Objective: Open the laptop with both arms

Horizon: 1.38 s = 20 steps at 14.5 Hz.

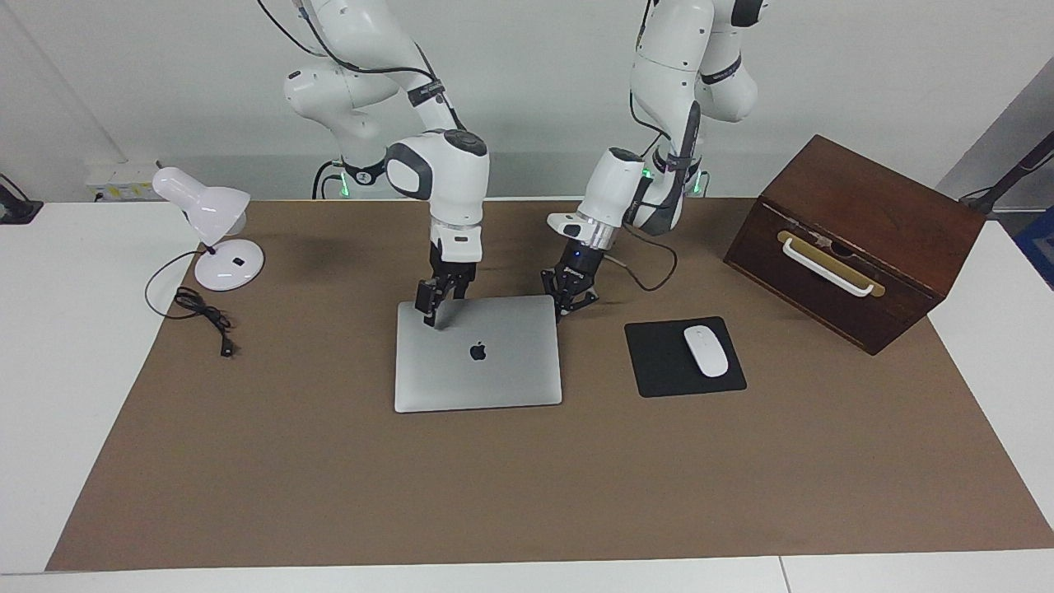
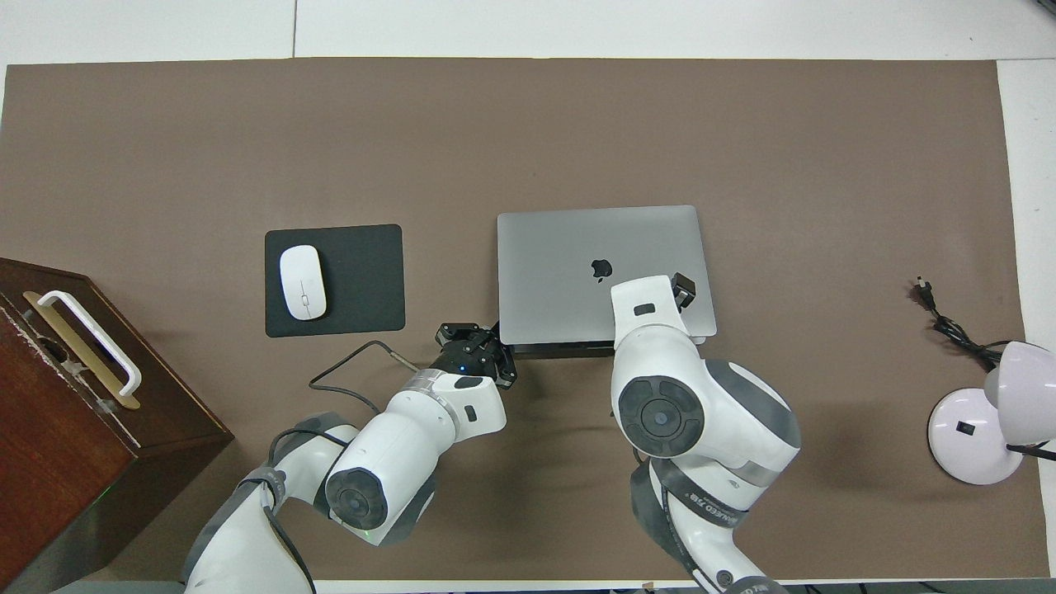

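Your laptop [image 1: 478, 354] lies partly open, logo up, on the brown mat [image 1: 527, 494] that covers the worktop [image 1: 49, 395]. The lid has lifted a little at the edge nearest the robots.

Both arms are down at the laptop's edge nearest the robots, so you are, by my reading, already in the lift.

The left gripper [image 1: 571, 302] sits at the laptop's corner toward the mouse pad [image 1: 659, 362], fingers pressed together, holding nothing; whether it touches the corner or stands just beside it you cannot tell.

The right gripper [image 1: 435, 311] is over the laptop's other near corner, the one toward the desk lamp [image 1: 210, 226], its tip down at the lid. Its fingers are spread.

The next move calls for one arm to hold the base down while the other raises the lid further in an arc about the hinge. The hinge is at the edge away from the robots.

A white mouse [image 1: 706, 350] rests on the mouse pad beside the laptop. The wooden box [image 1: 856, 239] stands well apart from the laptop, past the mouse pad.
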{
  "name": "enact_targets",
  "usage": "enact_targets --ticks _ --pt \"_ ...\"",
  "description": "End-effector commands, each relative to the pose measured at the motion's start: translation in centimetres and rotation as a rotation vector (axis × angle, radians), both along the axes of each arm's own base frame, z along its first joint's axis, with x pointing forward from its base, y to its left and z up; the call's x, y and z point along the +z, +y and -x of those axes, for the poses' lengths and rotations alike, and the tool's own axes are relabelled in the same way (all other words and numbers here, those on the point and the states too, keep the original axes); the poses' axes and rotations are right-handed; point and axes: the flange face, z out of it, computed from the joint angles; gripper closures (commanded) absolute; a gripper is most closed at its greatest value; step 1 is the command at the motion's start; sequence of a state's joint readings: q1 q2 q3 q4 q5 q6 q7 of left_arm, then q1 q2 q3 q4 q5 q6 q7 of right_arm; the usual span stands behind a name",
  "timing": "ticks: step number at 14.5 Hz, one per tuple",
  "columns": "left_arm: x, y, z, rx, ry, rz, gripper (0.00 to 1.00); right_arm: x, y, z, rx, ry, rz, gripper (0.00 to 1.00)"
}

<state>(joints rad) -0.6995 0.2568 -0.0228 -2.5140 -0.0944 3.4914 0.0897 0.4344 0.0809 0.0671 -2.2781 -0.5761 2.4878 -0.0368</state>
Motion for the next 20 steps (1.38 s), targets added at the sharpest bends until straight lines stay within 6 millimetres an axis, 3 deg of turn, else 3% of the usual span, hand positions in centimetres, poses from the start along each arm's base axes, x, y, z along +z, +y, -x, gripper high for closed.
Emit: enact_targets --ticks 1,14,20 --pt "-0.6 -0.5 -0.3 -0.022 -0.012 -0.004 1.0 0.4 0.3 -1.4 0.023 -0.021 0.013 0.0" --pt "-0.9 -1.2 0.3 -0.035 -0.007 -0.007 1.0 2.6 0.4 -4.9 0.028 -0.048 0.022 0.0" --pt "-1.2 -1.2 0.4 -0.036 -0.002 -0.011 1.0 4.8 -0.8 -8.4 -0.015 -0.064 0.029 0.0"
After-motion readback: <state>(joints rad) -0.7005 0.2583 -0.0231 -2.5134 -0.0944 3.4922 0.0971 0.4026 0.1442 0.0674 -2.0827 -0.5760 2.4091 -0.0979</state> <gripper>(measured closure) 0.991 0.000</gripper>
